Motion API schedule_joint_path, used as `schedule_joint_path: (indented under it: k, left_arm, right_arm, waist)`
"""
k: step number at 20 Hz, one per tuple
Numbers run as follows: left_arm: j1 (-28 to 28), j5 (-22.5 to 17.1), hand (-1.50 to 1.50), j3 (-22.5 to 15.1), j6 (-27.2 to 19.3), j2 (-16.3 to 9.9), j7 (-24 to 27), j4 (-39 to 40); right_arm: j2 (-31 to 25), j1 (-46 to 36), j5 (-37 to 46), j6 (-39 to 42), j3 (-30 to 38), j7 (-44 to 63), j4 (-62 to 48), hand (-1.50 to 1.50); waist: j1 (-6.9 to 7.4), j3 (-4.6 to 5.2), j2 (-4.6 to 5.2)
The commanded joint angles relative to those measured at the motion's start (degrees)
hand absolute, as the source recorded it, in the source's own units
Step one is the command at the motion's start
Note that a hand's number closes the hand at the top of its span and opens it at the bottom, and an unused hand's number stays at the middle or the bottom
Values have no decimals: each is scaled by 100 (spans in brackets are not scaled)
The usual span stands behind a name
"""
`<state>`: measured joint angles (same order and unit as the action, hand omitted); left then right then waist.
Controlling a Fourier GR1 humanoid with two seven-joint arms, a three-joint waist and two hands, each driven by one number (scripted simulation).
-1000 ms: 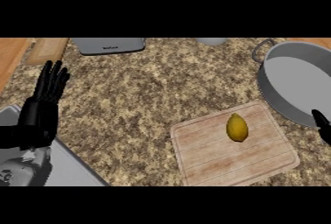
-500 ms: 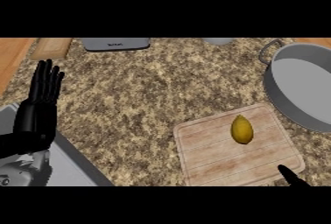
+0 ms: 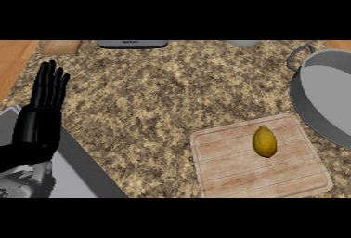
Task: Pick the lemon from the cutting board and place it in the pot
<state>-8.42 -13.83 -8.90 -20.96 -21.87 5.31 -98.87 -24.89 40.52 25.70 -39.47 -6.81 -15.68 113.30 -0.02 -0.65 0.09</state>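
Observation:
A yellow lemon [image 3: 264,141] lies on the wooden cutting board [image 3: 233,172] at the lower right of the counter. The grey pot [image 3: 328,104] stands just beyond the board, at the right edge, one handle showing at its far side. My left hand [image 3: 42,116] rests open at the left edge, fingers straight and pointing up, far from the lemon. My right hand shows nowhere in the head view.
A grey flat object [image 3: 132,44] and a wooden strip [image 3: 60,46] lie along the counter's far edge, with a small grey round thing [image 3: 243,43] further right. A grey slab [image 3: 82,169] sits at the lower left beside my left forearm.
The right hand, seen at the right edge and then at the lower right, has left the view. The view has shifted, so board and pot sit further right. The lemon stays on the board.

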Motion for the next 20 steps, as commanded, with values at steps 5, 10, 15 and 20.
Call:
schedule_joint_path:
  k: [5,10,15,20]
  left_arm:
    - [544,68,0,-599,81,572,47,474]
    - [447,146,0,-585,104,672,-9,593]
    - [275,172,0,-404,144,691,-52,779]
    - [638,297,0,-476,273,821,315,818]
  right_arm:
    - [121,-225,1466,700,-391,2198,372,-150]
    - [438,-891,2211,1281,-721,3225,131,-150]
    - [731,-1442,2759,2011,-964,4292,51,-150]
    - [882,-2107,2845,2330,-990,4500,-497,-150]
  waist:
    - [218,113,125]
    - [213,95,96]
    - [158,88,75]
    - [130,77,47]
